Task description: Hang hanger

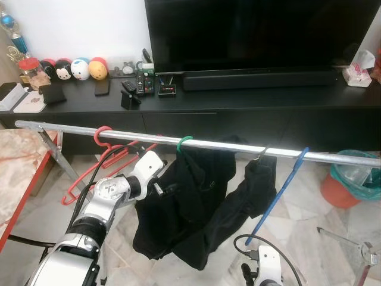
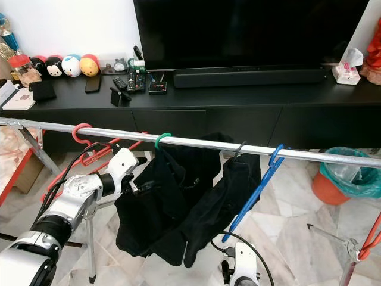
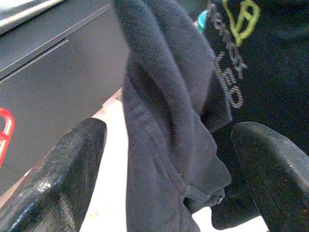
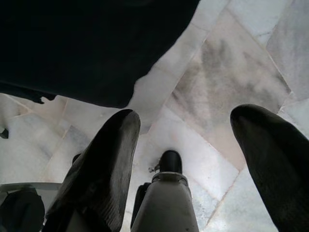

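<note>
I stand over a pale marble floor (image 1: 351, 235), facing a long black TV console (image 1: 250, 110) with a big dark television (image 1: 256, 33) and a soundbar (image 1: 259, 79) on it. Round plush toys (image 1: 80, 68), remote controls (image 1: 136, 83) and a tissue packet (image 1: 359, 68) sit along the console top. An orange bin with a green liner (image 1: 351, 179) stands on the floor to my right, and a red-edged table (image 1: 18, 173) is at my left.

A silver clothes rail (image 1: 226, 146) runs across in front of me. My left arm reaches forward and up under the rail, and my left gripper (image 3: 169, 159) has its fingers (image 3: 63, 179) spread apart on either side of a fold of the black shirt (image 1: 190, 208), not closed on it. My right arm hangs low, my right gripper (image 4: 188, 159) pointing at the floor with its fingers wide apart and holding nothing.

The green hanger (image 1: 183, 142) is hooked on the rail near its middle, carrying the black shirt, which droops in loose folds. A red hanger (image 1: 104, 155) hangs on the rail just to my left of it. A blue hanger (image 1: 280, 193) leans tilted from the rail on the right, and another dark garment (image 1: 256, 190) hangs between, seemingly on a dark hook (image 2: 239, 149)
</note>
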Tool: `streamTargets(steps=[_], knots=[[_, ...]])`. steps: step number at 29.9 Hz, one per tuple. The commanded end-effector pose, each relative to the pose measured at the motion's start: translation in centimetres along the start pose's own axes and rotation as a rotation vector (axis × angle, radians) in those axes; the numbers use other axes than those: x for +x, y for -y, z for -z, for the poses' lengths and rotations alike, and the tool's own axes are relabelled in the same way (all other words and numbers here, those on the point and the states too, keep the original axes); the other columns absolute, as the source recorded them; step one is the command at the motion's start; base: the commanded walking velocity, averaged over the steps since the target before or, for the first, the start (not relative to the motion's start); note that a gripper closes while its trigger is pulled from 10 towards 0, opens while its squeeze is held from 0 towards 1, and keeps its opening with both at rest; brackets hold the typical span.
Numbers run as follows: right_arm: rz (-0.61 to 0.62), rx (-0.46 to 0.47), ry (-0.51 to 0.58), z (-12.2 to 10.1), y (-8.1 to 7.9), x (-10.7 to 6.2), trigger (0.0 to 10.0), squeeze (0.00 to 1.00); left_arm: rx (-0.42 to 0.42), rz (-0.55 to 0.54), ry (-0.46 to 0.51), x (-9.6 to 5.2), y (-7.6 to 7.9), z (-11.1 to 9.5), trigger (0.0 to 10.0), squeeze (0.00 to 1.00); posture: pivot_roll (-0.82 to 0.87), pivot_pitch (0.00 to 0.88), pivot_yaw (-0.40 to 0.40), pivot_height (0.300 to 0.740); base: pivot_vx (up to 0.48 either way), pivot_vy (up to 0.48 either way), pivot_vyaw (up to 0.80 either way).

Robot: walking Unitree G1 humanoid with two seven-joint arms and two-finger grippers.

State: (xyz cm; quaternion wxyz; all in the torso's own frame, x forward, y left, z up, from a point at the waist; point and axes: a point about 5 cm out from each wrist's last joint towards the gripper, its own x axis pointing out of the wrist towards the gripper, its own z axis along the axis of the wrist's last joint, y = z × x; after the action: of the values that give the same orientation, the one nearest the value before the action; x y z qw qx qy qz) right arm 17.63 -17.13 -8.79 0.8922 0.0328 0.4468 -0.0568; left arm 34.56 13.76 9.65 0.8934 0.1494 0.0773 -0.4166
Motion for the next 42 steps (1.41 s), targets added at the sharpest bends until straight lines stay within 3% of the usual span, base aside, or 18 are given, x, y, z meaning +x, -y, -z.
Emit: streamTargets(steps=[1, 15, 32, 42], knots=[[-0.003, 0.008, 0.002, 0.1, -0.1, 0.0, 10.0, 0.00, -0.028, -0.027, 0.012, 0.1, -0.4, -0.2, 10.0, 0.00, -0.08, 0.000, 0.054, 0.740, 0.000, 0.000, 0.00], [-0.018, 0.015, -0.002, 0.8, 0.3, -0.2, 10.0, 0.00, -0.168, -0.098, 0.037, 1.7, -0.4, -0.8, 10.0, 0.00, -0.13, 0.000, 0.062, 0.740, 0.000, 0.000, 0.00], [-0.011, 0.030, -0.002, 1.6, 0.9, -0.6, 10.0, 0.00, -0.147, -0.046, -0.014, 2.5, 0.6, -0.6, 10.0, 0.00, -0.20, 0.029, 0.074, 0.740, 0.000, 0.000, 0.00], [-0.022, 0.032, -0.006, 2.1, 1.2, -0.7, 10.0, 0.00, -0.163, 0.010, -0.065, 2.8, 2.1, 0.7, 10.0, 0.00, -0.21, 0.042, 0.065, 0.740, 0.000, 0.000, 0.00]])
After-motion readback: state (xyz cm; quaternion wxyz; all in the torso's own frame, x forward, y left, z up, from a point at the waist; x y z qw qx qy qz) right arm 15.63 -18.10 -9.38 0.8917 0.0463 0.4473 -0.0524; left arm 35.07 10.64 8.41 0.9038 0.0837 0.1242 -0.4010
